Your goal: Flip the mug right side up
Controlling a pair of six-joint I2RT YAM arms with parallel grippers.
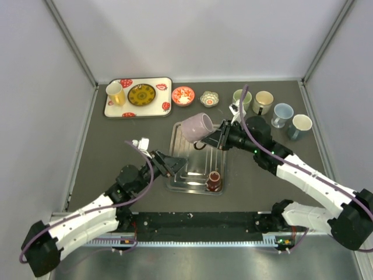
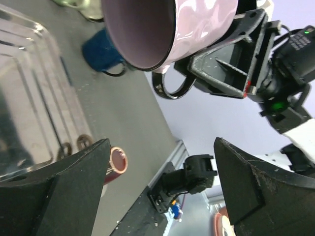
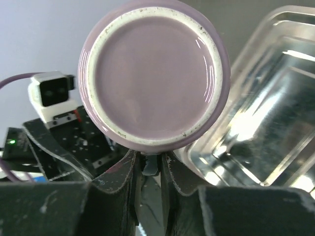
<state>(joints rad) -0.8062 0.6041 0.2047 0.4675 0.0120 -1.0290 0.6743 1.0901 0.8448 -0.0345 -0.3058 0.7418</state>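
A lilac mug (image 1: 197,126) hangs in the air on its side above the steel tray (image 1: 178,184), mouth facing left and down. My right gripper (image 1: 214,139) is shut on its dark handle (image 2: 170,87). The right wrist view shows the mug's base (image 3: 153,83) filling the frame, with the handle (image 3: 150,166) pinched between the fingers. The left wrist view shows the mug's open mouth (image 2: 140,29). My left gripper (image 1: 175,165) is open and empty over the tray's left part, below and left of the mug.
A small maroon cup (image 1: 214,181) stands at the tray's front right. Several mugs (image 1: 284,114) line the back right. A patterned tray (image 1: 139,97) with a yellow cup and dark plate sits back left, with small bowls (image 1: 183,95) beside it.
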